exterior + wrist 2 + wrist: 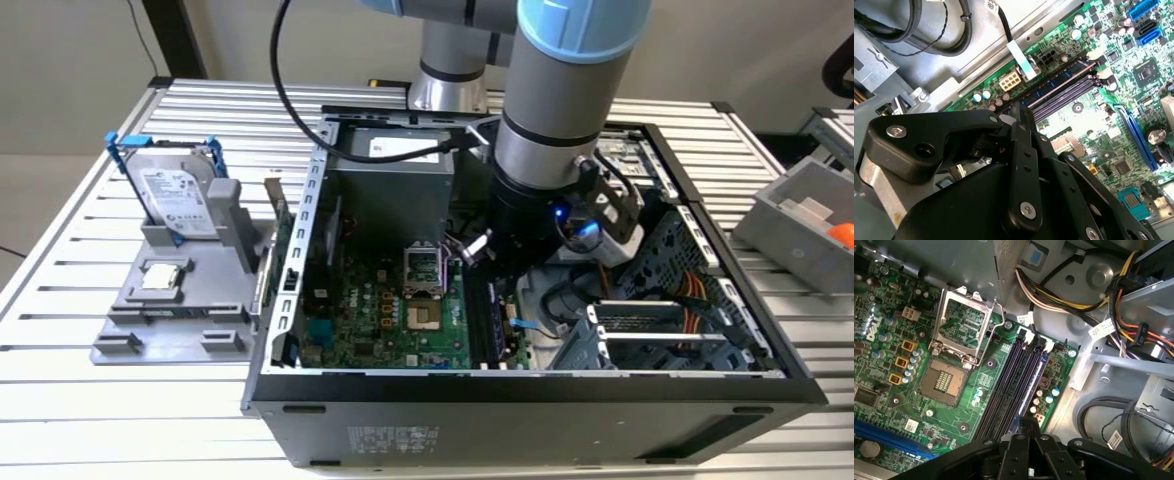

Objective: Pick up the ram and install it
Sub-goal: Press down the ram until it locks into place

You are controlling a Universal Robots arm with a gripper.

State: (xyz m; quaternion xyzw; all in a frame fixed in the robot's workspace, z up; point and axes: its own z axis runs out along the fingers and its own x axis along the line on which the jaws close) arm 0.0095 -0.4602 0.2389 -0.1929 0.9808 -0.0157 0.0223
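The ram (1030,392) is a thin dark stick seen edge-on, lined up with the memory slot nearest the case's drive side on the green motherboard (904,370). In the second wrist view it is a narrow strip (1060,86) running away from the fingertips. My gripper (1026,426) (1023,114) is shut on its middle, black fingers pressed together. How deep the stick sits in the slot I cannot tell. In the exterior view my gripper (497,288) reaches down inside the open computer case (534,385), over the slots.
An open processor socket (944,382) lies beside the slots. Bundled power cables (1124,300) and a drive cage (667,335) crowd the other side. On the exterior view's left a grey tray (147,335) holds a hard drive (180,195) and a silver chip (163,275).
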